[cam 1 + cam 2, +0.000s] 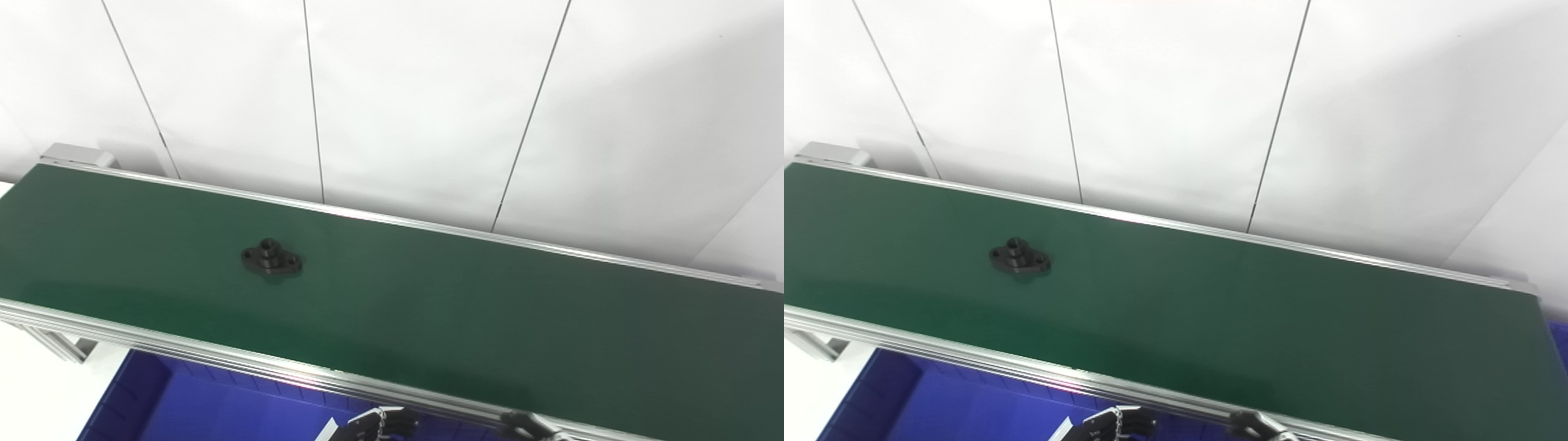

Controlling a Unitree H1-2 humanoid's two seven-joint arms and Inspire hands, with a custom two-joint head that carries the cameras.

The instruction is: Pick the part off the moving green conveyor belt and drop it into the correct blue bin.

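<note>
A black flanged part (pixel 271 259) with a raised hub and bolt holes lies on the green conveyor belt (pixel 465 306), left of its middle. Nothing touches it. Only the fingertips of my left hand (pixel 375 425) show at the bottom edge, below the belt's near rail and over the blue bin (pixel 202 407). The tips of my right hand (pixel 527 427) peek in at the bottom edge, against the near rail. Both hands sit far below and to the right of the part. Too little of either hand shows to read its state.
The belt runs diagonally between aluminium rails (pixel 184 352), with white wall panels (pixel 416 104) behind. A second blue bin edge (pixel 1557 343) shows at the far right past the belt's end. The belt's left support leg (pixel 58 346) stands on a white floor.
</note>
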